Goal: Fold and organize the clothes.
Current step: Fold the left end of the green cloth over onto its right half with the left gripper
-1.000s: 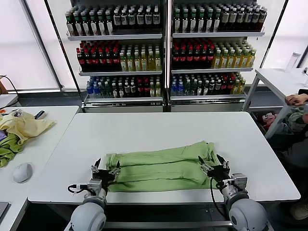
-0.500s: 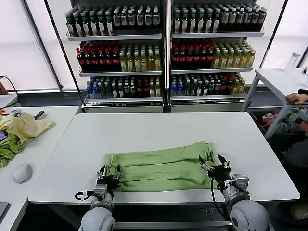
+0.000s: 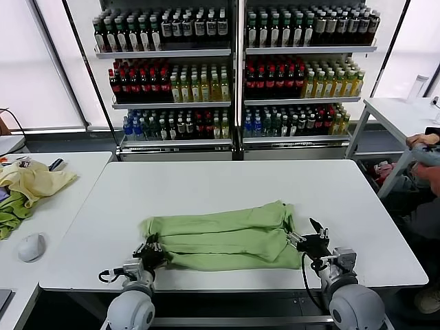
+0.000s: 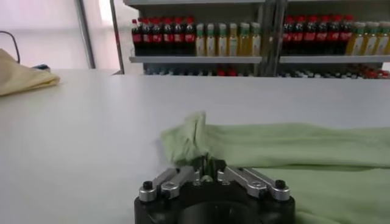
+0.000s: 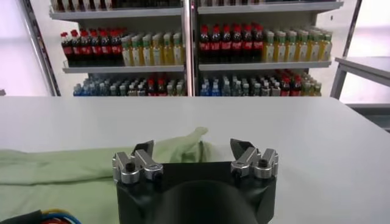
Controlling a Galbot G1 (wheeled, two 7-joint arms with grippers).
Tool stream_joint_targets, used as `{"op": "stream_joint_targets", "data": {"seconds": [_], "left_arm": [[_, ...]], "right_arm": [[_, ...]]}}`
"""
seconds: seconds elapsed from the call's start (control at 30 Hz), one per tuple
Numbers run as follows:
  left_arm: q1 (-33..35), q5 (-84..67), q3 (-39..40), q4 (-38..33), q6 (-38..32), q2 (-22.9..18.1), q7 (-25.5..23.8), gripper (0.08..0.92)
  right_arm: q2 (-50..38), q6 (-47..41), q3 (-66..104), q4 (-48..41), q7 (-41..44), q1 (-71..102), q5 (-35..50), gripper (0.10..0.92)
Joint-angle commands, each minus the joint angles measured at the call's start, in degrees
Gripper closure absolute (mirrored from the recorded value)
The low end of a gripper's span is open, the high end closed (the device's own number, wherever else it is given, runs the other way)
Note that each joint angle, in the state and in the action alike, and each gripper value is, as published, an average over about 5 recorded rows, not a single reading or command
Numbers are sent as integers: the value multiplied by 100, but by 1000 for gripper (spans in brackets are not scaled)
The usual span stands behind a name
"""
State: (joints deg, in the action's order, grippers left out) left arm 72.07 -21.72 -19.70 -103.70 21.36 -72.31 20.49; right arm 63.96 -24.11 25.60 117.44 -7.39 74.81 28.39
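The drinks shelves, packed with rows of bottles, stand behind the white table, the landmark here. On the table's near half, close to its front edge, lies the light green polo shirt, folded into a long band of three lengthwise rolls running across the table. A second white table stands just off the main table's left side, carrying a pale yellow garment, a darker green cloth and a white mouse. At the table's front left, the left gripper has its fingers pressed together, pinching the shirt's left end, where the cloth bunches up into a small peak. At the table's front right, the right gripper sits at the shirt's right end with its fingers spread wide, holding nothing.
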Motion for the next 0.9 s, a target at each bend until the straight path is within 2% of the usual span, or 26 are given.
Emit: {"op": "stream_joint_targets", "data": {"seconds": [0.03, 0.1, 0.23, 0.33, 0.43, 0.57, 0.7, 0.8, 0.9], "left_arm": [[-9, -417, -911, -131, -15, 1186, -149, 857], [8, -418, -1149, -182, -40, 1563, -188, 885], [2, -479, -1570, -324, -93, 2124, -246, 888], [-82, -653, -1739, -529, -104, 2344, -257, 888], [-183, -1086, -1689, -914, -45, 2363, -262, 888], [-249, -1822, -1300, -1633, 111, 2071, -304, 888], [-298, -2367, -729, -2145, 283, 1496, -311, 888], [-439, -2838, -260, -2198, 369, 1031, -234, 888], [-633, -3105, 176, -1945, 383, 678, -180, 888]], "right_arm": [[-10, 8, -2, 10, -5, -26, 55, 203], [-13, 14, -11, 8, -7, -49, 69, 203], [-10, 31, -35, 5, -13, -85, 78, 203], [-13, 40, -51, 10, -16, -95, 76, 203], [-19, 43, -54, 29, -20, -92, 73, 203], [-21, 41, -50, 55, -25, -75, 59, 203], [-18, 39, -53, 75, -28, -48, 21, 203], [-17, 38, -53, 91, -29, -21, -8, 203], [-22, 38, -43, 101, -28, -1, -21, 203]]}}
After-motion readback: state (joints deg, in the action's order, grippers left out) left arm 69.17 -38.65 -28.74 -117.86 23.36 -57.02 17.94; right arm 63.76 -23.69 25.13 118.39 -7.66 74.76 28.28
